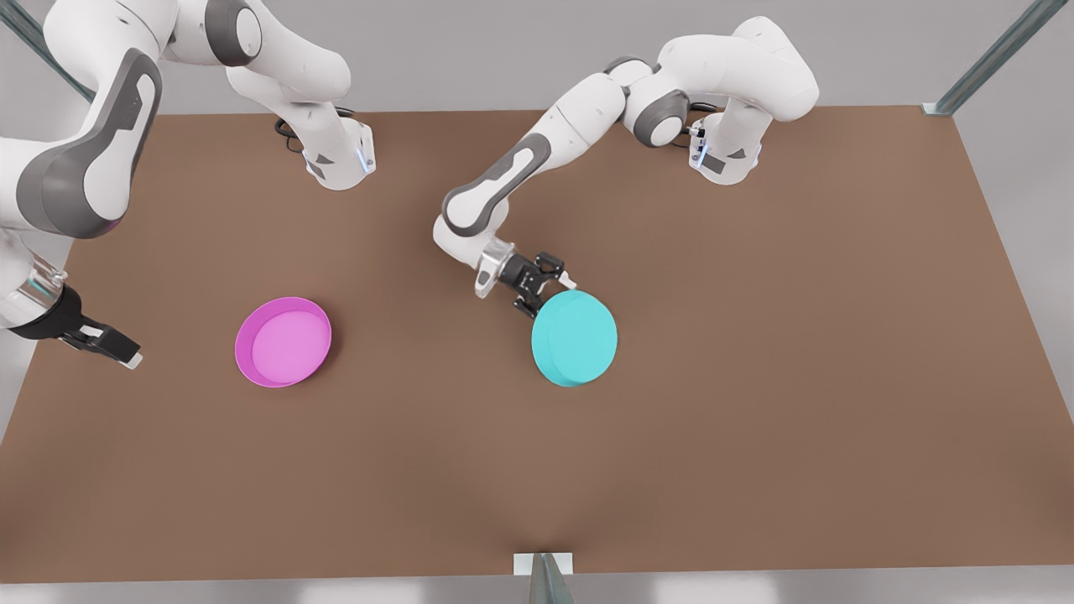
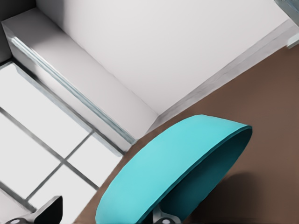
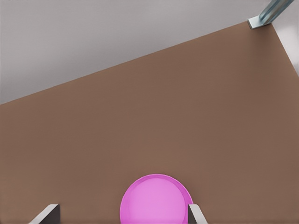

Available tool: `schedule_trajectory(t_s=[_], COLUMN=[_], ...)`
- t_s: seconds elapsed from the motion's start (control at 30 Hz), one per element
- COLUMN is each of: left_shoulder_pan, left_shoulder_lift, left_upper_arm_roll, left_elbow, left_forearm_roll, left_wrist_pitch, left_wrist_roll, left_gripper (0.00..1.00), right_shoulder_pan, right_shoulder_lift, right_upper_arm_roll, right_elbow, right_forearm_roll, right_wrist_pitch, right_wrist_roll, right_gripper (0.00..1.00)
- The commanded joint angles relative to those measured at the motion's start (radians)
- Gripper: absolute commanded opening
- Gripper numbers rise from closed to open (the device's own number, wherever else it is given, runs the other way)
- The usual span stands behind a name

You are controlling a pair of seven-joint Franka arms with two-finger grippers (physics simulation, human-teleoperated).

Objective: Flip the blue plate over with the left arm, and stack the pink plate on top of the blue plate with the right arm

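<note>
on the brown table (image 1: 755,377), left pincer (image 1: 550,285) open around the edge of tilted blue plate (image 1: 576,337); right pincer (image 1: 113,344) apart near pink plate (image 1: 284,342)

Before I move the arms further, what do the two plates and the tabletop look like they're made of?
Blue plate: apparently smooth plastic, evenly cyan, matte, thin rim; the left claw sits at its edge. Pink plate: likely the same plastic, magenta wall, lighter inside; the right claw waits open beside it. Table: flat brown matte board, maybe laminate or cardboard.
</note>
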Motion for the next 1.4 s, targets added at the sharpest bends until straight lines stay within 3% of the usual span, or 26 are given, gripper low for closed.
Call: schedule_trajectory(t_s=[0.0,0.1,0.53,1.0,1.2,1.27,1.37], left_shoulder_pan=[0.0,0.0,0.0,-0.011,0.0,0.058,0.342], left_shoulder_lift=[0.0,0.006,-0.001,-0.014,-0.049,-0.145,-0.322], left_upper_arm_roll=[0.0,-0.005,-0.081,-0.092,-0.214,-0.25,-0.255], left_elbow=[0.001,0.017,0.119,0.119,0.168,0.23,0.216], left_forearm_roll=[-0.096,-0.127,-0.191,-0.18,-0.191,-0.398,-0.941], left_wrist_pitch=[0.004,0.03,0.028,0.053,0.119,0.14,0.298], left_wrist_roll=[-0.024,-0.201,-0.227,-0.002,-0.005,-0.009,-0.006], left_gripper=[1.0,1.0,1.0,1.0,1.0,1.0,1.0], right_shoulder_pan=[0.0,0.0,-0.002,0.044,0.044,0.046,0.051], right_shoulder_lift=[0.0,0.0,0.009,-0.017,-0.049,-0.055,-0.054], right_upper_arm_roll=[0.0,0.0,-0.002,0.006,0.005,0.008,0.008], right_elbow=[0.0,0.0,0.0,0.0,0.005,0.005,0.003], right_forearm_roll=[0.0,0.002,0.002,0.008,-0.002,0.0,0.0], right_wrist_pitch=[0.0,0.0,0.009,-0.074,-0.095,-0.123,-0.153], right_wrist_roll=[0.0,0.0,0.0,0.011,0.011,0.009,0.005], right_gripper=[1.0,1.0,1.0,1.0,1.0,1.0,1.0])
